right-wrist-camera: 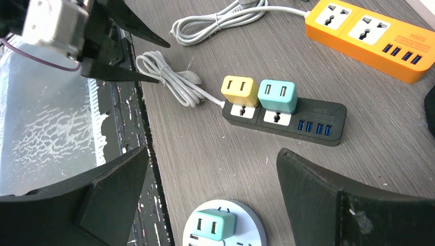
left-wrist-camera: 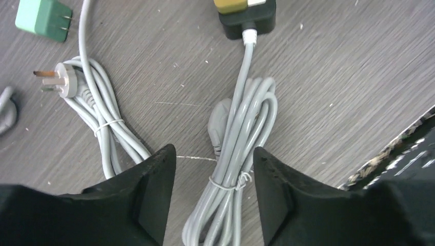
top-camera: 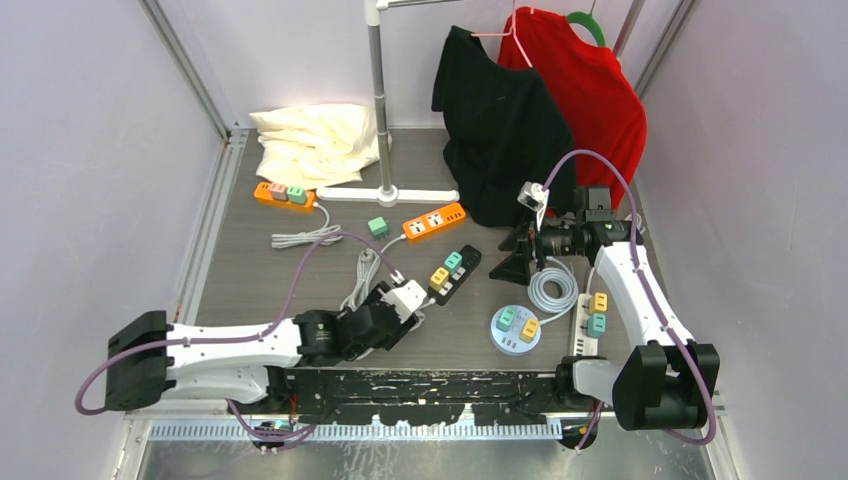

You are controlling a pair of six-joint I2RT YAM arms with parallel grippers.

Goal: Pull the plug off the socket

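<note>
A black power strip (top-camera: pixel 470 262) lies mid-table with a yellow plug (top-camera: pixel 439 276) and a teal plug (top-camera: pixel 454 261) seated in it. My left gripper (top-camera: pixel 415 305) sits low just short of the strip's cable end. In the left wrist view the left gripper (left-wrist-camera: pixel 214 154) is open, its jaws either side of the strip's tied grey cable bundle (left-wrist-camera: pixel 241 133) without touching it, and the yellow plug (left-wrist-camera: pixel 231 5) shows at the top edge. My right gripper (right-wrist-camera: pixel 213 154) is wide open and empty, raised, looking down on the yellow plug (right-wrist-camera: pixel 239 90) and teal plug (right-wrist-camera: pixel 277 95).
A round socket (top-camera: pixel 518 346) carries a teal plug (right-wrist-camera: pixel 214 224) and a yellow one. A white strip (top-camera: pixel 580 335) with two plugs lies at the right. Two orange strips (top-camera: pixel 434 222) (top-camera: pixel 262 196), a loose green plug (top-camera: pixel 378 226), cable coils, a pillow and a clothes rack stand behind.
</note>
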